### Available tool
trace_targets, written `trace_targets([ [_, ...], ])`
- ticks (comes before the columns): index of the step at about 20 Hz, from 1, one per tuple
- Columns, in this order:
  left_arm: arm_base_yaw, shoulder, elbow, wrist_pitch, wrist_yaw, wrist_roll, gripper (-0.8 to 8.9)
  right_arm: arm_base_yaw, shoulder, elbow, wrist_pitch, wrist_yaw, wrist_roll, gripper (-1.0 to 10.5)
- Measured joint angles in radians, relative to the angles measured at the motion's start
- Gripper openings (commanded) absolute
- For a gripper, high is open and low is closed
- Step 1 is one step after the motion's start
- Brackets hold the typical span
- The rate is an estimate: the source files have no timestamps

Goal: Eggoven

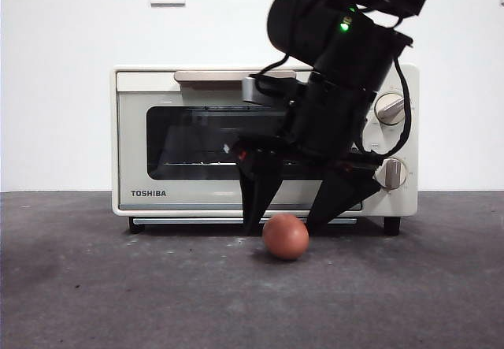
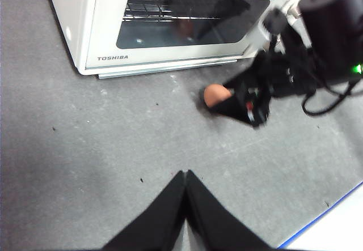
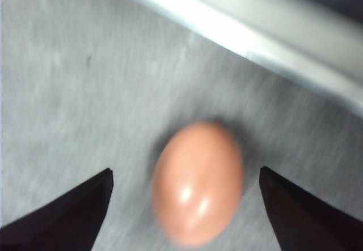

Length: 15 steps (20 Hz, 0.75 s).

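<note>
One egg (image 1: 285,236) lies on its side on the desk (image 1: 118,286) just before the oven (image 1: 197,144), long axis running toward it. The right hand (image 1: 285,221) straddles the egg, spread wide, untouching. The left hand (image 2: 185,177), well back from the oven, is pressed together.

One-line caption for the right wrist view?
Right gripper, jaws open, straddles the reddish-brown egg on the grey table.

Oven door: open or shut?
Shut. The oven door sits flush with the oven's front, handle up top; the egg lies outside on the table.
</note>
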Motion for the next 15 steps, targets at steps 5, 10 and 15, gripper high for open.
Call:
trace_targets([
  [5,0.0,0.0,0.0,0.0,0.0,0.0,0.07,0.021,-0.003,0.0,0.003,0.083,0.009,4.0],
  [10,0.0,0.0,0.0,-0.007,0.0,0.0,0.07,0.01,-0.003,0.0,0.021,0.097,0.024,4.0],
  [15,0.0,0.0,0.0,-0.008,0.0,0.0,0.07,0.017,0.053,0.0,0.049,0.079,0.052,3.7],
])
